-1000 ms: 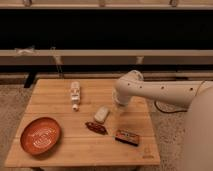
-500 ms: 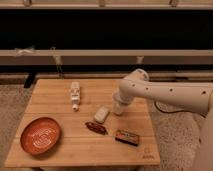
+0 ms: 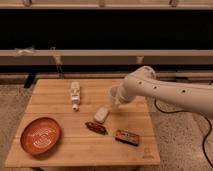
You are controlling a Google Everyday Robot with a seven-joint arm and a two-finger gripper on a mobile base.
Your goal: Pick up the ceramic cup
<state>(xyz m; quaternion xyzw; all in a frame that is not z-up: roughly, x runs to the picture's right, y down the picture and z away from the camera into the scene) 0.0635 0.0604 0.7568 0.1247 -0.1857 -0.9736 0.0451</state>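
Note:
The ceramic cup (image 3: 114, 92) is a small pale cup at the end of my arm, over the middle-right of the wooden table (image 3: 60, 150). The arm partly hides it. My gripper (image 3: 116, 103) reaches in from the right and sits right at the cup, just above the flat white block (image 3: 101, 114). I cannot tell whether the cup stands on the table or is held off it.
A white bottle-like item (image 3: 75, 95) lies at the back left. A red-orange bowl (image 3: 41, 135) sits at the front left. A brown snack (image 3: 96, 128) and a dark packet (image 3: 126, 136) lie near the front. A dark shelf runs behind the table.
The arm's elbow has shifted a little to the right and upward. The gripper stays at the cup. The other things have not moved.

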